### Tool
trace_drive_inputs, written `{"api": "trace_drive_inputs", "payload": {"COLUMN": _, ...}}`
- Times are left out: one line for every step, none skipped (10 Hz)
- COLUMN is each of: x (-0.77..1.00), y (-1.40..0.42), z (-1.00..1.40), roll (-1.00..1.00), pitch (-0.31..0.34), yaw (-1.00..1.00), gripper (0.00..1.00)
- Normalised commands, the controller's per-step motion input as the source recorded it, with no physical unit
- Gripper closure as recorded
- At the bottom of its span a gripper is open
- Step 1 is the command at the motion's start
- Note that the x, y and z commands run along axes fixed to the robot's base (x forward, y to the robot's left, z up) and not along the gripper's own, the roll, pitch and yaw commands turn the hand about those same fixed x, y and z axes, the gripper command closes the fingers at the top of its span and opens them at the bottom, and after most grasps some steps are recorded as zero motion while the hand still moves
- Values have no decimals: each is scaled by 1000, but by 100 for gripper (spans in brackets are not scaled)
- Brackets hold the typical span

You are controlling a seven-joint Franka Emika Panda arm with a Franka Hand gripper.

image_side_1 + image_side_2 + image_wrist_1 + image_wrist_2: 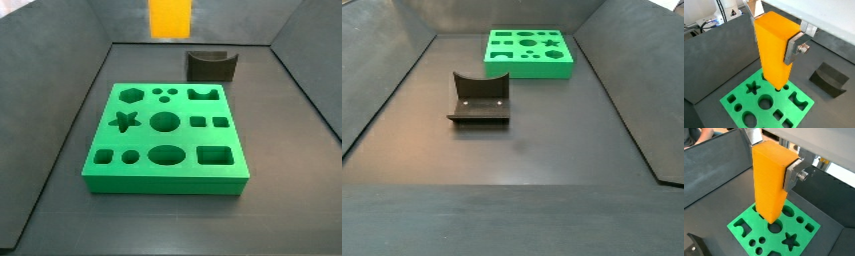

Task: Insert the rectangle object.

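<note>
- The gripper point(771, 36) is pinching the rectangle object point(775, 47) near its upper end. 1 silver finger point(795, 48) lies flat against a side face in both wrist views, and the block hangs upright, well above the green board point(731, 103).
- In a side view only the block's lower end point(170, 17) shows at the frame's upper edge, so it's high up and not yet in any hole.
- My guess at the biggest risk is yaw or tilt. The fit between a long block and the rectangular hole point(214, 155) looks tight, so a small twist could land a corner on the rim and jam it, or shove the board sideways.
- The grip also sits high on a tall piece, so a bump at the lower tip could lever it in the pads and let it slip.
- From the wrist views I can't tell which hole it's over. The lower end seems to hang near the round hole point(765, 103) and the board's middle, so lining up looks unfinished.
- Around it, the small dark grey holder point(211, 66) sits just beyond the board, apart from it, and the grey bin walls point(67, 110) slope up on the sides. Nothing blocks a straight drop.
</note>
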Motion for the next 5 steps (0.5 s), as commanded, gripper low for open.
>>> {"api": "trace_drive_inputs", "payload": {"x": 917, "y": -403, "z": -569, "roll": 0, "pitch": 4, "yaw": 0, "gripper": 100}}
{"api": "trace_drive_inputs", "payload": {"x": 1000, "y": -429, "z": -566, "roll": 0, "pitch": 0, "yaw": 0, "gripper": 100}}
{"api": "trace_drive_inputs", "payload": {"x": 1000, "y": -429, "z": -531, "roll": 0, "pitch": 0, "yaw": 0, "gripper": 100}}
{"api": "trace_drive_inputs", "payload": {"x": 1000, "y": -329, "z": -400, "roll": 0, "pitch": 0, "yaw": 0, "gripper": 100}}
{"api": "trace_drive_inputs", "payload": {"x": 1000, "y": -283, "z": -363, "roll": 26, "pitch": 0, "yaw": 0, "gripper": 100}}
